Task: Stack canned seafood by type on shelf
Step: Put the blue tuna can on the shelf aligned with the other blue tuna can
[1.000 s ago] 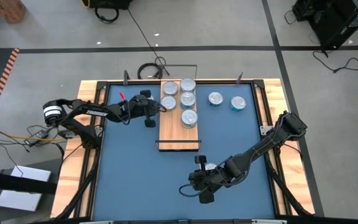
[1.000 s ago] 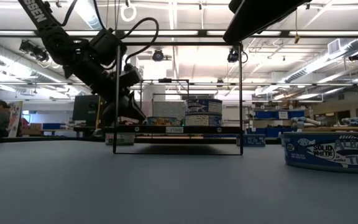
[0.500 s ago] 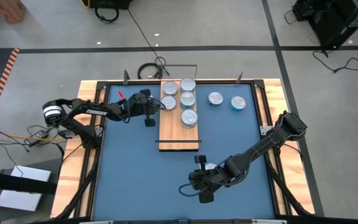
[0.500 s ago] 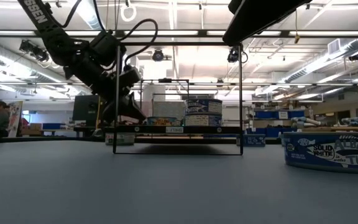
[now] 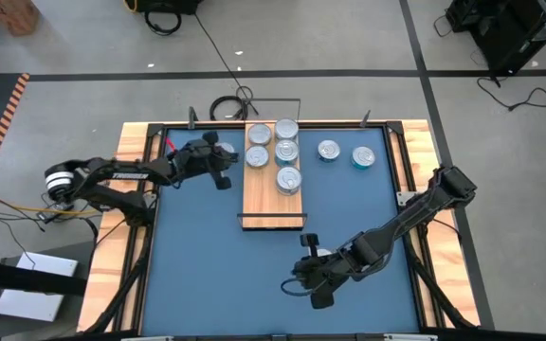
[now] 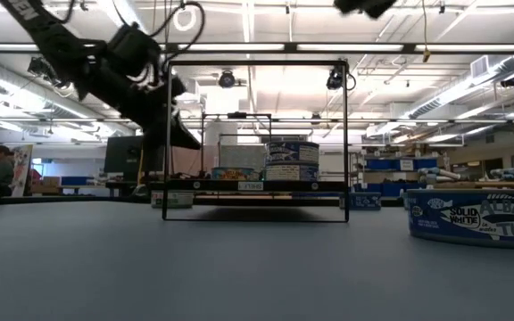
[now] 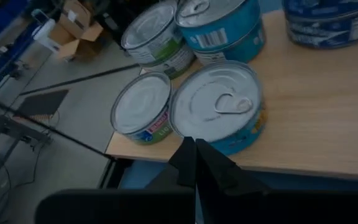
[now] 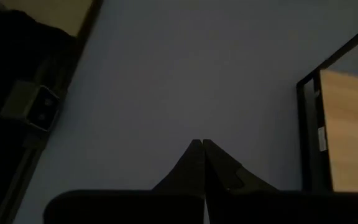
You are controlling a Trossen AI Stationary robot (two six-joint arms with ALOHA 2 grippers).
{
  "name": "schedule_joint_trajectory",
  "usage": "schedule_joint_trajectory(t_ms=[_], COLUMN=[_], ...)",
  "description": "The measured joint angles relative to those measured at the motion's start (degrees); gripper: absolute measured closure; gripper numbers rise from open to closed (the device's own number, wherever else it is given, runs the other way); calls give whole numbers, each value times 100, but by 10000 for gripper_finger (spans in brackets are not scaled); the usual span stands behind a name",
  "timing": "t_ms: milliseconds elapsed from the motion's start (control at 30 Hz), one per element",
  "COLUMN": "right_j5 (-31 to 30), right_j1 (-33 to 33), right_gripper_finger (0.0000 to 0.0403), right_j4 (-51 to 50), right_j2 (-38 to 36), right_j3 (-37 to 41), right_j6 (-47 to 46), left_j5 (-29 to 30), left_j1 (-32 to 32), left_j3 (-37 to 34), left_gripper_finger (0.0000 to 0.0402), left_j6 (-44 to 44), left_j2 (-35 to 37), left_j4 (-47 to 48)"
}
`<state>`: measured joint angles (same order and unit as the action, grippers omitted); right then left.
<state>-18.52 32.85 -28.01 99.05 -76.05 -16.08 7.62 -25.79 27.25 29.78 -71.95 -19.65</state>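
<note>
The shelf (image 5: 273, 201) is a light-wood board with a black frame, lying at the middle of the blue table. Several tins of canned seafood (image 5: 286, 152) stand on its far half; the left wrist view shows them close, the nearest a silver-topped tin (image 7: 219, 109) at the board's left edge. Two more tins (image 5: 328, 150) (image 5: 363, 156) stand on the table right of the shelf. A tuna tin (image 6: 476, 217) sits near the front. My left gripper (image 5: 226, 170) (image 7: 195, 149) is shut, just left of the shelf, touching nothing. My right gripper (image 5: 297, 284) (image 8: 202, 146) hangs shut above the bare table near the front.
The shelf's black wire frame (image 6: 255, 134) rises above the board. The table has a raised wooden border (image 5: 136, 237). A black cable (image 5: 230, 104) lies on the floor beyond the far edge. Blue table surface (image 5: 197, 265) spreads left of my right gripper.
My left gripper has drawn back from the shelf toward the table's left edge and risen. My right arm has also risen a little above the table. The tins have stayed where they were.
</note>
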Motion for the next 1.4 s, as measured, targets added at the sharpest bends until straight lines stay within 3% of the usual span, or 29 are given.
schedule_joint_trajectory(t_ms=[233, 467, 600, 733, 1000, 1200, 1400], right_j5=[-146, 865, 1101, 830, 72, -11, 116], right_j1=[-54, -465, -855, -1498, -3133, -4375, -5103], right_gripper_finger=[402, 402, 402, 402, 402, 391, 350], right_j4=[446, 3208, 3960, 3766, 1953, 755, 471], right_j2=[-427, -1442, -2336, -3114, -4085, -3924, -3446], right_j3=[436, 1832, 2560, 2993, 3040, 3040, 3040], right_j6=[451, 1556, 1951, 2020, 1813, 1740, 2133], left_j5=[-247, -825, -815, -798, -852, -876, -986], left_j1=[5, 153, 326, 423, 503, 521, 521], left_j3=[-791, -1067, -1067, -1069, -1069, -1069, -1069], left_gripper_finger=[398, 398, 398, 398, 398, 398, 398], left_j6=[-504, -941, -939, -924, -923, -926, -939], left_j2=[986, 1872, 2107, 2149, 2145, 2143, 2138], left_j4=[-558, -726, -764, -847, -960, -927, -820])
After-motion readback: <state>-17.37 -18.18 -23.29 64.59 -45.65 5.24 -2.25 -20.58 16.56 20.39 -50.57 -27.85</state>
